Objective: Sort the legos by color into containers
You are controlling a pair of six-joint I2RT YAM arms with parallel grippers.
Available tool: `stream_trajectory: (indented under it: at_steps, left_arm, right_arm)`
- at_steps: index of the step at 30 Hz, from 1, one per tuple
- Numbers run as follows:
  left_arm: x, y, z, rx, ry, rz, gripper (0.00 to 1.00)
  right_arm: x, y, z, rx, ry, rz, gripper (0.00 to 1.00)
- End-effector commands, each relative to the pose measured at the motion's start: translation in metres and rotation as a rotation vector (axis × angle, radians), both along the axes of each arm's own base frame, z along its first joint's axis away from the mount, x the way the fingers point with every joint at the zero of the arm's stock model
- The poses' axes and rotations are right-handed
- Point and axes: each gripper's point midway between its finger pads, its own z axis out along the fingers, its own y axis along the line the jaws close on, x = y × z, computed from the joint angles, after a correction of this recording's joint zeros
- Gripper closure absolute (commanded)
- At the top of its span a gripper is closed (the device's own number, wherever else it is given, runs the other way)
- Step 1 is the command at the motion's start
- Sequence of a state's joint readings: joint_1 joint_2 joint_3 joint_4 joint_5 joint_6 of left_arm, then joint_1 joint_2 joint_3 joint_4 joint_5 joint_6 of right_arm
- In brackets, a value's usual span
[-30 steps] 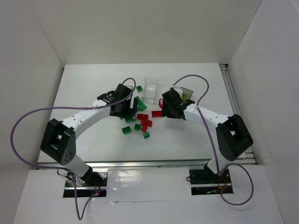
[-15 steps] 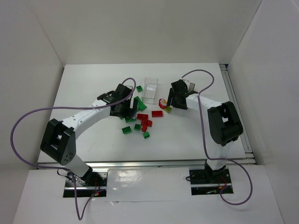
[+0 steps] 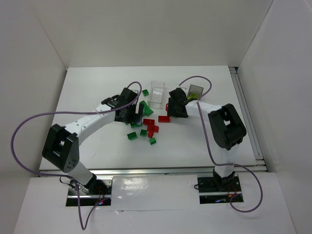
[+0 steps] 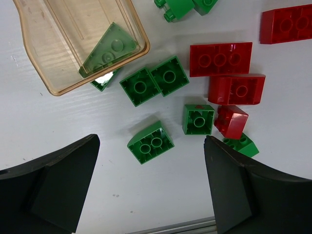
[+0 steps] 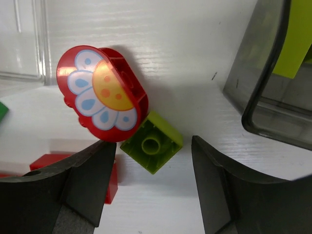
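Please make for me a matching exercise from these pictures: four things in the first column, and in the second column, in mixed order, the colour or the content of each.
Column one
1. flower brick
2. single-stud brick
3. amber box
4. smoky box

Column two
A. a green brick shows through its tinted wall
B. yellow-green all over
C. a yellow-green piece shows in it
D. red, with a white flower on its face

Pairs: 1-D, 2-B, 3-A, 4-C

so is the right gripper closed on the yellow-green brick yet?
No, the right gripper is open, fingers apart either side of the yellow-green brick lying on the table.
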State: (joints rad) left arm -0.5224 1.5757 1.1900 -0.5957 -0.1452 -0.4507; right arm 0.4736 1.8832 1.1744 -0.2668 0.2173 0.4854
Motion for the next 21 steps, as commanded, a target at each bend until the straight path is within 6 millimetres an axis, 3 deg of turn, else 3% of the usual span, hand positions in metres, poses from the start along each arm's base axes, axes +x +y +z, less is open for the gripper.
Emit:
stream_trajectory:
  at_steps: [1,3,7,10,14,18,21]
  left_arm:
    - [0.005,-0.003,0.009,-0.005,-0.022,0.004,0.02]
    - [0.005,-0.003,0.009,-0.005,-0.022,0.004,0.02]
    - [0.005,-0.003,0.009,-0.005,-0.022,0.004,0.02]
    - [0.005,-0.003,0.009,-0.005,-0.022,0.004,0.02]
    - [0.005,-0.003,0.009,-0.005,-0.022,0.004,0.02]
    - [0.007,-0.004,0.009,0.000,-0.023,-0.004,0.02]
    - [0.013,0.000,0.010,0.025,-0.040,0.004,0.02]
  right_arm:
    - [0.015,-0.002,0.000,-0.032,-0.043,-0.033,0.30]
    - [0.018,-0.005,-0.002,-0.052,-0.043,-0.045,0.30]
    - [0.021,-0.003,0.004,-0.063,-0.060,-0.048,0.48]
    - [0.017,-0.001,0.030,-0.049,-0.094,-0.052,0.60]
    - [0.003,-0.004,0.062,-0.043,-0.114,-0.036,0.60]
    - [0.006,-0.032,0.107,-0.091,-0.197,-0.087,0.60]
    - [0.023,-0.060,0.123,-0.102,-0.237,-0.149,0.58]
